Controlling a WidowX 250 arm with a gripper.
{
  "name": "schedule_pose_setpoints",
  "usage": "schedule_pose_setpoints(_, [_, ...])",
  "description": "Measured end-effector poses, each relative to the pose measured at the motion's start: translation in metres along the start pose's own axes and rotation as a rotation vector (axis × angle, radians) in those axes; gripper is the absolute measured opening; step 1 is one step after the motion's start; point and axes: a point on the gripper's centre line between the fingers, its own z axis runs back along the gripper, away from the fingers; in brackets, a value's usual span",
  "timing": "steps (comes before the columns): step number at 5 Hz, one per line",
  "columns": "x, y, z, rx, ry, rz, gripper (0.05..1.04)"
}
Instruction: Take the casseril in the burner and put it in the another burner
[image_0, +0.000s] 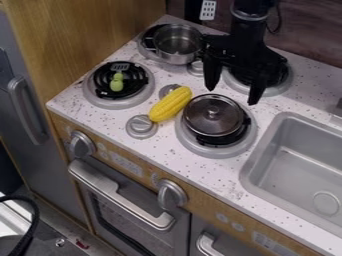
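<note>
Pose: my arm (250, 30) enters at the top edge, right of centre, and drops near vertical. My pincer (232, 96) hangs over the counter (143, 162) in the upper right-centre of the frame, tips pointing down. State: spread, nothing between the tips; one tip is lower in the frame and further right than the other.

Task's thing: the open metal pot is upright on the burner (200, 149) at the upper centre of the frame, left of my pincer in the picture. Lid off, knob up. Body round, so no long axis across the counter; its upright axis points upward.

Also noted: the pot's lid on the centre-right burner, and yellow corn (171, 104) left of the lid, lying diagonally.
</note>
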Motion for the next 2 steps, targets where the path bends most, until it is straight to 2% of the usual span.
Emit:
schedule_pose_setpoints(1, [-0.004,0.000,-0.011,0.005,0.037,-0.002,0.998])
schedule_pose_setpoints(2, [0.012,0.005,-0.016,-0.017,0.000,-0.051,0.998])
